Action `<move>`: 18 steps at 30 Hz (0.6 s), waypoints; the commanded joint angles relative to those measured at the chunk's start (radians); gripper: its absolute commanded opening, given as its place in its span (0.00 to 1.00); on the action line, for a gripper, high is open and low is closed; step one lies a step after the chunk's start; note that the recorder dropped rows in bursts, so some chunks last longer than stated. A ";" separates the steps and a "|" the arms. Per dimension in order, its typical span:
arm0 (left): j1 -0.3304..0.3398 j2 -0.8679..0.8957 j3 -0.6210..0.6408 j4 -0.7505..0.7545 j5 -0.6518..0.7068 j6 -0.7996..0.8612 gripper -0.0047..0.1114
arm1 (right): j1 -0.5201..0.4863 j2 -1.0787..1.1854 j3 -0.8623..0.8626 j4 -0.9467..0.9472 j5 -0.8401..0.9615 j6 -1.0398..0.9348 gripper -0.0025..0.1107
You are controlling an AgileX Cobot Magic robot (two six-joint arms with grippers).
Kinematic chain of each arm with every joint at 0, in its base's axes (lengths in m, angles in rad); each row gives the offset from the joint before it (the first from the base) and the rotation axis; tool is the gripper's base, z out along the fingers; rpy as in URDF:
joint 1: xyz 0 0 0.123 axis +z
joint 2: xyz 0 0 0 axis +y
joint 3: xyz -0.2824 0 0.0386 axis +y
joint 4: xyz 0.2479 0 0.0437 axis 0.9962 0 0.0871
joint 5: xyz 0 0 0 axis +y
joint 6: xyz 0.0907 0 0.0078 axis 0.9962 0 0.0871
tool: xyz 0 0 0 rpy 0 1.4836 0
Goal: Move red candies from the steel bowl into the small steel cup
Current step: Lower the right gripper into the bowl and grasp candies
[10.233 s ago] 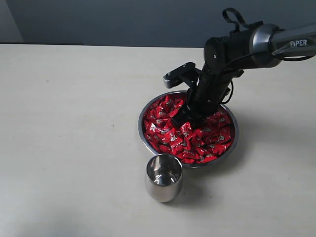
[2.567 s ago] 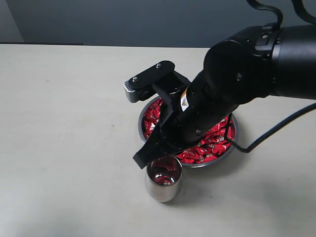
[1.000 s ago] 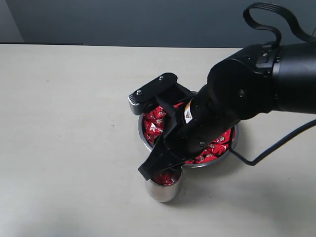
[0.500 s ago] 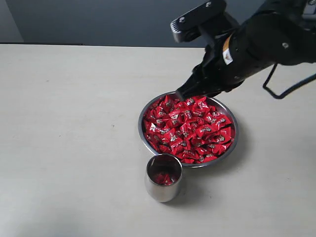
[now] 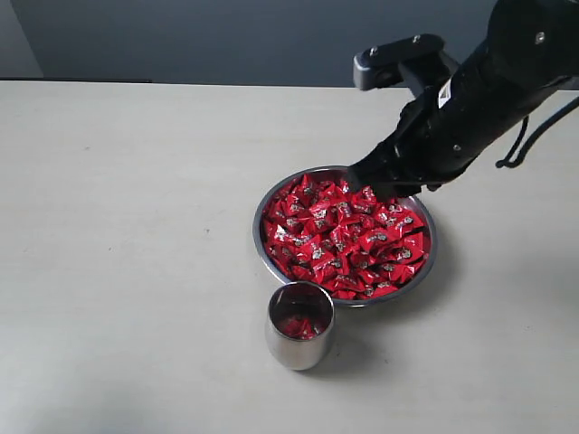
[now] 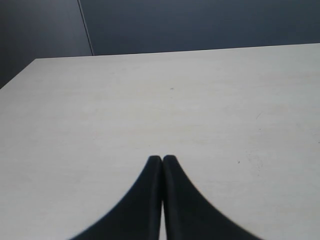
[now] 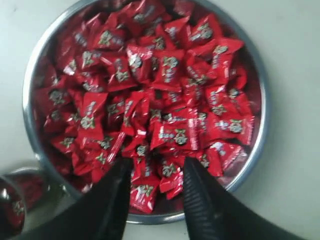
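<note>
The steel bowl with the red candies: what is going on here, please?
The right hand hovers open and empty over the steel bowl, which is full of red candies. The small steel cup beside the bowl already holds a few of them. The left hand is shut, apart over the table.

What looks like a robotics lab: a black robot arm [image 5: 470, 108] hangs over a bare, pale surface [image 5: 136, 226] backed by a plain, dark blue-grey wall [image 5: 226, 41].
</note>
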 commanded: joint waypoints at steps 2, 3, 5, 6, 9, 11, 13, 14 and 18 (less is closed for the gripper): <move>-0.007 -0.005 0.005 0.002 -0.008 -0.001 0.04 | -0.006 0.065 -0.006 0.117 0.036 -0.222 0.33; -0.007 -0.005 0.005 0.002 -0.008 -0.001 0.04 | -0.006 0.077 -0.006 0.127 0.038 -0.247 0.33; -0.007 -0.005 0.005 0.002 -0.008 -0.001 0.04 | -0.006 0.093 -0.006 0.150 0.038 -0.286 0.33; -0.007 -0.005 0.005 0.002 -0.008 -0.001 0.04 | -0.006 0.099 -0.006 0.155 0.038 -0.311 0.33; -0.007 -0.005 0.005 0.002 -0.008 -0.001 0.04 | -0.006 0.118 -0.006 0.157 0.038 -0.361 0.33; -0.007 -0.005 0.005 0.002 -0.008 -0.001 0.04 | -0.006 0.135 -0.006 0.157 0.038 -0.396 0.33; -0.007 -0.005 0.005 0.002 -0.008 -0.001 0.04 | -0.006 0.151 -0.006 0.157 0.038 -0.445 0.33; -0.007 -0.005 0.005 0.002 -0.008 -0.001 0.04 | -0.006 0.156 -0.006 0.157 0.038 -0.468 0.33; -0.007 -0.005 0.005 0.002 -0.008 -0.001 0.04 | -0.006 0.174 -0.006 0.157 0.028 -0.546 0.33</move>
